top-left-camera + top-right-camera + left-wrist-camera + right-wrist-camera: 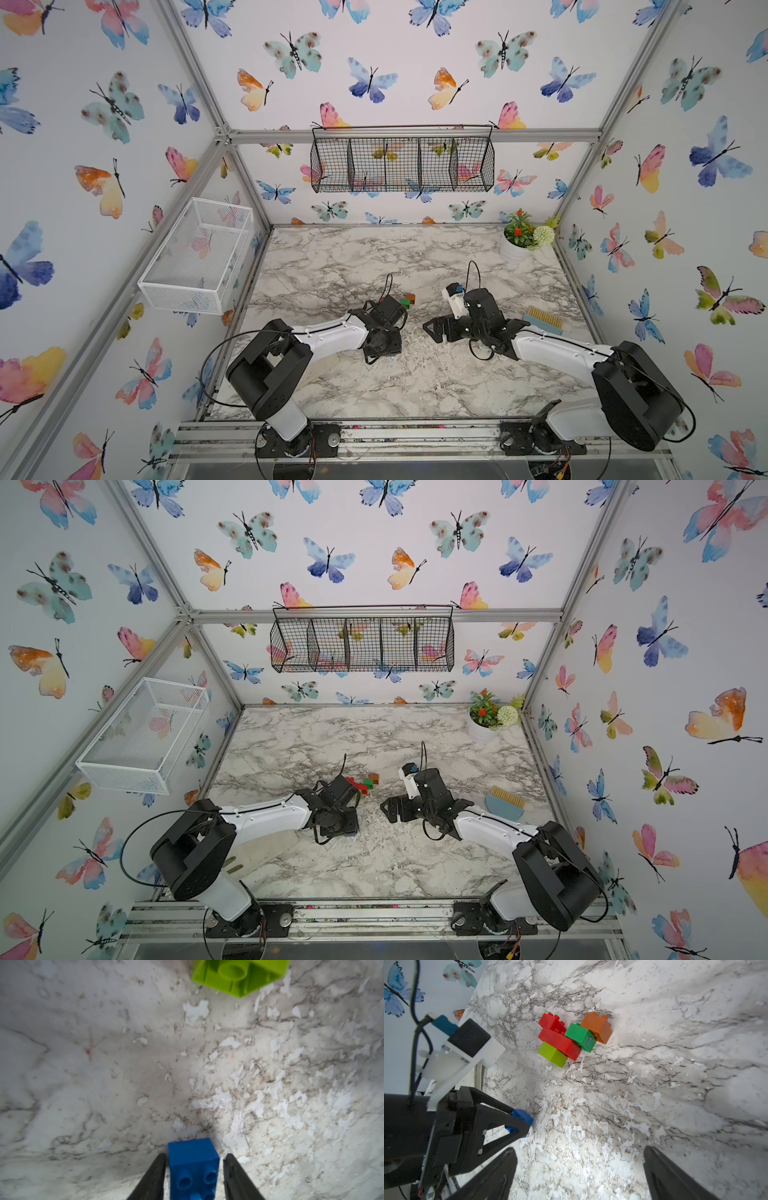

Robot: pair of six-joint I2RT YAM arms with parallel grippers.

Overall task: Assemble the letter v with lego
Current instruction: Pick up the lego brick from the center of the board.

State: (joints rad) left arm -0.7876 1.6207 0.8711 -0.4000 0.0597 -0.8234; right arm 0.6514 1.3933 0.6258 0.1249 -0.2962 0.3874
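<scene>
The left pincer (194,1156) straddles the one blue brick (193,1169) low at the desk (104,1064); whether it clamps, I cannot tell. A loose grip may let this brick twist. The right pincer (579,1167) stands wide apart, empty. Ahead of the left pincer, apart from it, lies the unfinished letter v (569,1039), held by nothing, so pressing may shift it: two red bricks (560,1042), one dark green (580,1035), one orange (598,1026), one lime (552,1054).

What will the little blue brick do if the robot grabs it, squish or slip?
Probably not squish: the blue brick looks like hard, boxy plastic. It might slip a bit, since its sides look smooth where the left tool flanks it. It likely won't roll; it stands upright on the table, studs up.
</scene>
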